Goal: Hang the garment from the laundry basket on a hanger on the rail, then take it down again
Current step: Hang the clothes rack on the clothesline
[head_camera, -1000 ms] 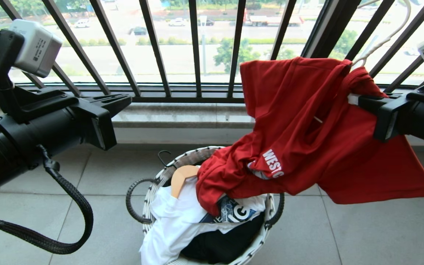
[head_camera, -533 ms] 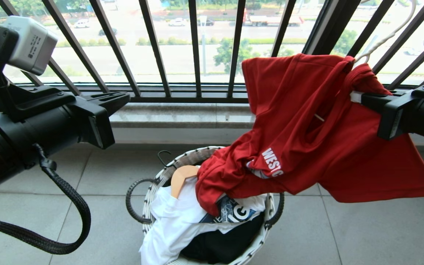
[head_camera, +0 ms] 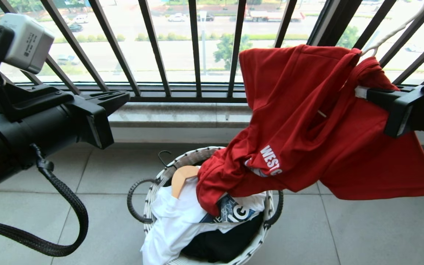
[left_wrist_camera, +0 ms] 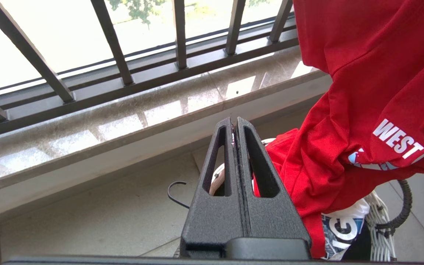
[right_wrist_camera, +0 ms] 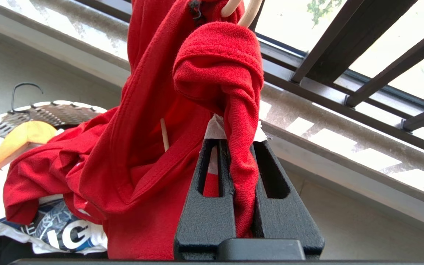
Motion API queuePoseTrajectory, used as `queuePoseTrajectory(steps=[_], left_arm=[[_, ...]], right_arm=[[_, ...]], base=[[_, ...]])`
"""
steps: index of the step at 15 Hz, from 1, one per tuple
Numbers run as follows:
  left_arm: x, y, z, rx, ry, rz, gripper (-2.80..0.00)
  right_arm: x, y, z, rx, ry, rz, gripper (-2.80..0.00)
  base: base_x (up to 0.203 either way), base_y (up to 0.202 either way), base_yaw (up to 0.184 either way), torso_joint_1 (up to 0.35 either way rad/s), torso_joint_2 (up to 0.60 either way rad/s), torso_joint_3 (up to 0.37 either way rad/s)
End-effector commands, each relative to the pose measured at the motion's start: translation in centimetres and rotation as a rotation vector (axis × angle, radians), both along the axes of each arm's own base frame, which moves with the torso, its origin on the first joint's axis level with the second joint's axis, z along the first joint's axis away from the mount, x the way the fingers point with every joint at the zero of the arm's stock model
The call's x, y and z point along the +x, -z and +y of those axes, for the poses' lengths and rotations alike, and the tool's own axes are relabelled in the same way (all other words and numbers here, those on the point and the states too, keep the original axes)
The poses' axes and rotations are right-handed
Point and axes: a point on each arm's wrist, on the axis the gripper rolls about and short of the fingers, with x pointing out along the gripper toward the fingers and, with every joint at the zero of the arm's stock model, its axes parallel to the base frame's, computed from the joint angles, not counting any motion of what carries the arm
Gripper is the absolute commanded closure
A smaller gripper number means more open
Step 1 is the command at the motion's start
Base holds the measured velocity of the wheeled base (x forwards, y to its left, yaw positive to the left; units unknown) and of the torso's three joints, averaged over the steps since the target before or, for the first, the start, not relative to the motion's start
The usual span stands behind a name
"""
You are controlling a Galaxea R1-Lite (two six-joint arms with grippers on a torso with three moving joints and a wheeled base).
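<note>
One claw working: right gripper (head_camera: 361, 92) clamped on garment (head_camera: 307, 121) and hanger (head_camera: 392, 31); lift clear of laundry basket (head_camera: 260, 243) (hem trailing inside), keep hook upright; left gripper (head_camera: 122, 97) closed, empty

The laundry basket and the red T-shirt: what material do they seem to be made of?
The laundry basket: white woven strips, probably plastic or painted wicker, with dark rope-like loop handles; the weave shows along the rim. The red T-shirt: soft matte knit, likely cotton or a blend; fine knit texture and stitched hems show in the right wrist view, and it drapes in loose folds.
</note>
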Motion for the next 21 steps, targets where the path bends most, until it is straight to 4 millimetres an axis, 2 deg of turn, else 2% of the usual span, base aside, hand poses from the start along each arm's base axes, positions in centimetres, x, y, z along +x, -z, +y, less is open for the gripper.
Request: queuePoseTrajectory(steps=[1,3,9,12,17,19,21], left_arm=[[-0.1,-0.2,0.1,-0.005,-0.001,-0.011,0.00],[-0.4,-0.4,0.2,-0.009,-0.001,-0.018,0.00],[-1.9,-1.4,1.0,-0.017,0.003,-0.073,0.00],[-4.0,-2.3,1.8,0.009,0.021,-0.076,0.00],[-7.4,-4.0,3.4,-0.015,0.045,-0.130,0.00],[-8.2,-4.0,3.9,0.000,0.047,-0.128,0.00],[-8.2,-4.0,3.9,0.009,0.048,-0.116,0.00]], right_arm=[[-0.3,-0.2,-0.1,0.001,0.000,-0.014,0.00],[-0.6,-0.4,-0.2,0.002,0.000,-0.023,0.00],[-4.0,-2.0,-1.2,0.020,0.001,-0.094,0.00],[-7.3,-3.1,-2.2,0.034,0.003,-0.136,0.00],[-11.6,-3.1,-3.6,0.037,0.009,-0.142,0.00],[-13.7,-2.8,-4.2,0.036,0.009,-0.138,0.00],[-14.9,-2.5,-4.6,0.033,0.008,-0.127,0.00]], base=[[0.000,0.000,0.000,0.090,-0.30,-0.342],[0.000,0.000,0.000,0.101,-0.53,-0.349],[0.000,0.000,0.000,0.125,-0.47,-0.314],[0.000,0.000,0.000,0.165,-0.48,-0.314],[0.000,0.000,0.000,0.188,-0.49,-0.300],[0.000,0.000,0.000,0.209,-0.51,-0.305],[0.000,0.000,0.000,0.220,-0.52,-0.305]])
